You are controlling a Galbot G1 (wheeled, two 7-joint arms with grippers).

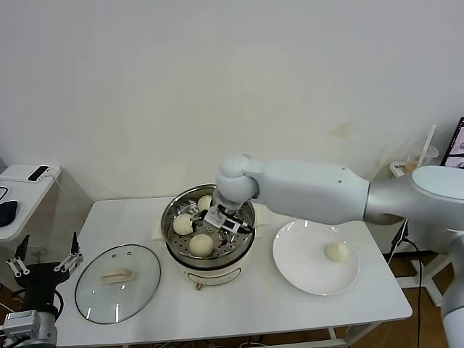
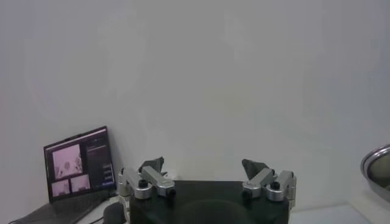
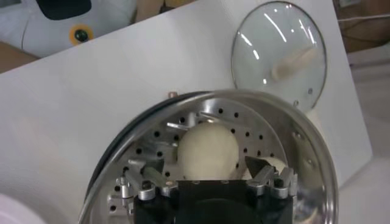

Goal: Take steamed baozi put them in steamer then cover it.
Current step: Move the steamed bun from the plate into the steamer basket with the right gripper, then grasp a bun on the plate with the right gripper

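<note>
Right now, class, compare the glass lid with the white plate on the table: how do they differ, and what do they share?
The glass lid is see-through with a metal rim; the white plate is opaque and plain. The lid carries a cream handle and lies on the robot's left of the steamer; the plate holds one baozi and lies on its right. Both are round, flat on the table, and untouched.

Right gripper (image 1: 230,220) hides part of steamer (image 1: 174,210) floor. Head view: steamer's rear baozi (image 1: 205,201) half covered. Left wrist view: steamer cut by edge.
</note>
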